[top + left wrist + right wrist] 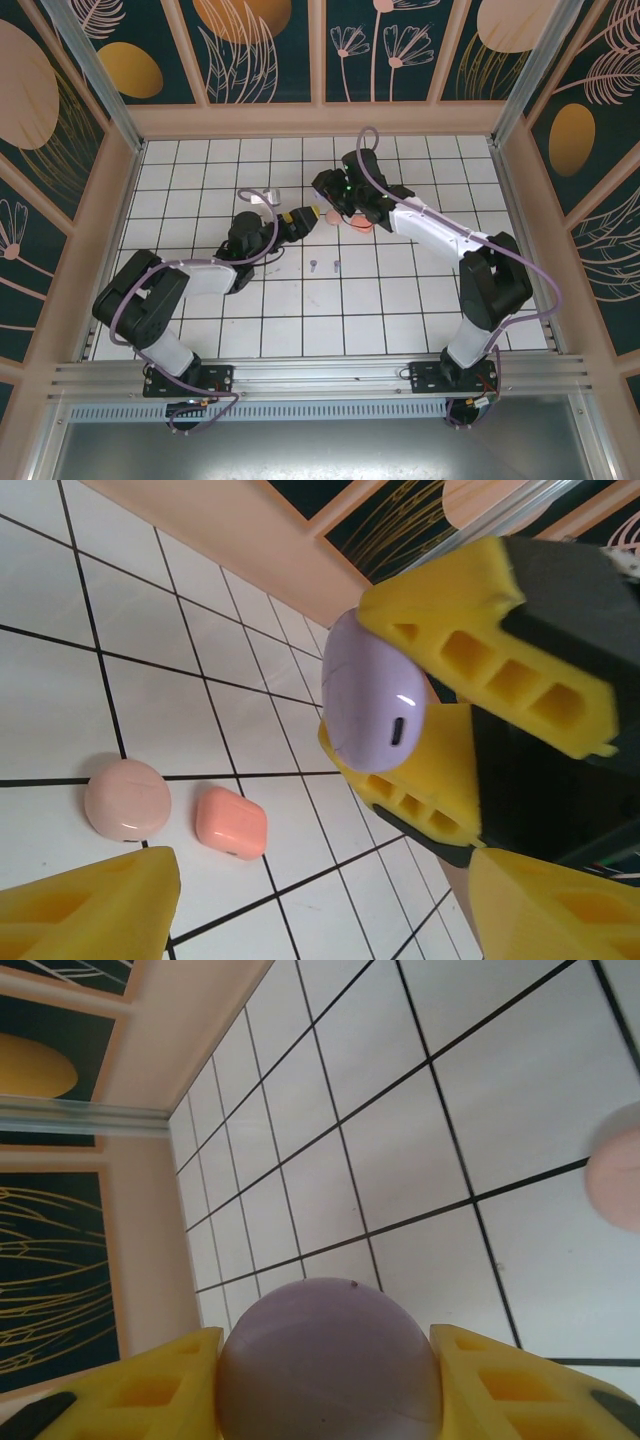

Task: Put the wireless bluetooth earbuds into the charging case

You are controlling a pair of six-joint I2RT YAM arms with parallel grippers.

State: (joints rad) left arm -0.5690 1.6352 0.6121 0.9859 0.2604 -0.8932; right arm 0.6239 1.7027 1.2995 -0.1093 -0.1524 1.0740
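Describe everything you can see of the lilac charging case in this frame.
The lilac case is a smooth, glossy, pebble-shaped plastic shell, lid apparently shut, with a small dark oval port on one end. It is clamped between the yellow ribbed fingers of the right gripper, apparently raised off the white tiles; nothing else touches it.

Near tiles (380, 320) open; pink case (127, 800), coral case (231, 822) — obstacles

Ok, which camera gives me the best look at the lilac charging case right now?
Left wrist: the lilac charging case shows side-on, port included, clamped in the right hand. The right wrist view catches its rounded end between that hand's fingers, close and cropped at the bottom. From the top camera it is too small to make out where the hands meet.
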